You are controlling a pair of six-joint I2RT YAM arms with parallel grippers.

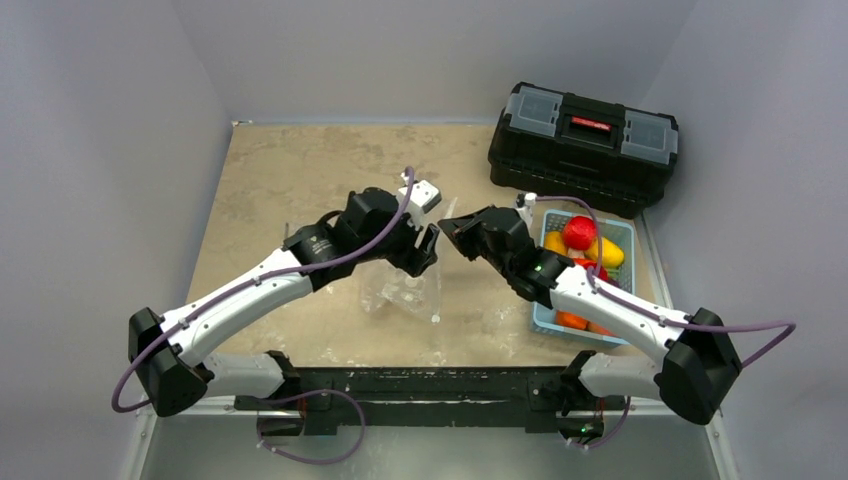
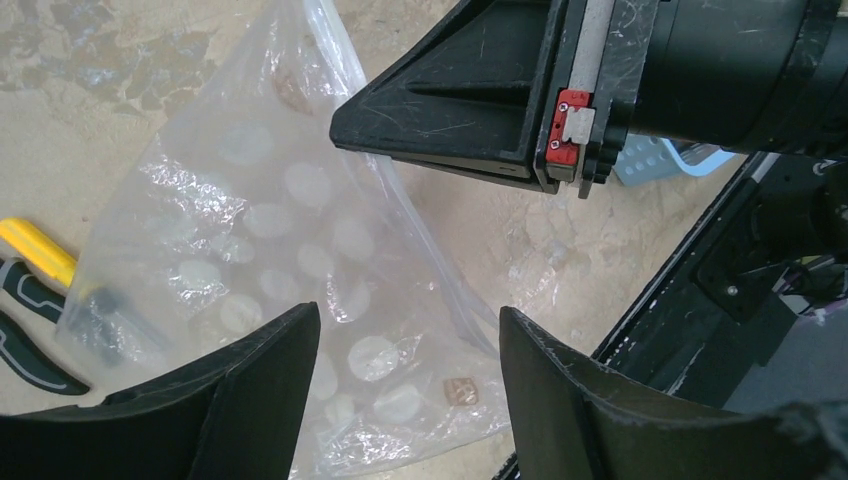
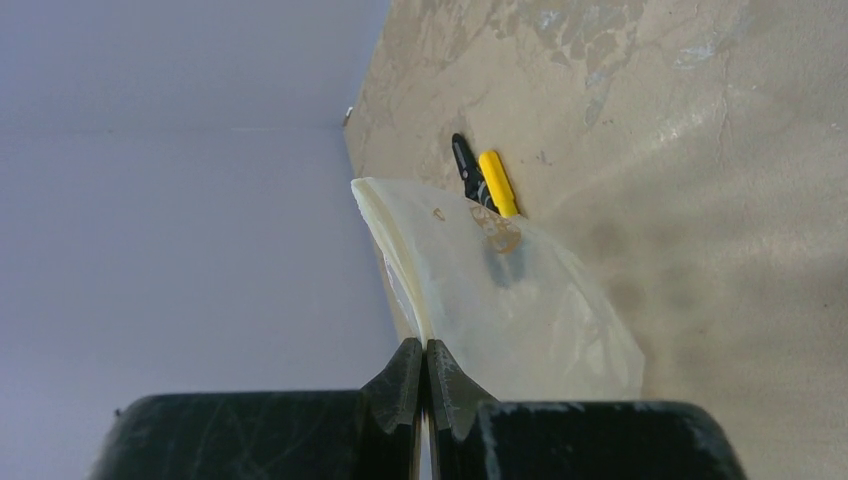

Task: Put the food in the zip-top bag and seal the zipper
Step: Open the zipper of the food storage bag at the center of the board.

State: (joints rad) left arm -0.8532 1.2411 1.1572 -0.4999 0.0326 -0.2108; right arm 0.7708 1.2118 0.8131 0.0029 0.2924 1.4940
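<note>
The clear zip-top bag [image 1: 400,290] hangs from my right gripper between the arms and looks empty; it also shows in the left wrist view [image 2: 280,250]. My right gripper [image 1: 447,230] is shut on the bag's edge [image 3: 400,250] and lifts it off the table, its jaws pressed together [image 3: 421,352]. My left gripper [image 1: 428,247] is open and empty just above the bag, its fingers spread on either side of the plastic [image 2: 405,335]. The food sits in the blue tray [image 1: 628,235]: a red piece [image 1: 578,232], a yellow piece [image 1: 603,251] and orange pieces [image 1: 555,243].
A black toolbox [image 1: 585,145] stands at the back right. A yellow-handled screwdriver [image 3: 497,183] and a black tool [image 3: 463,165] lie beyond the bag, partly under it in the left wrist view [image 2: 35,250]. The black base rail [image 1: 420,385] runs along the near edge.
</note>
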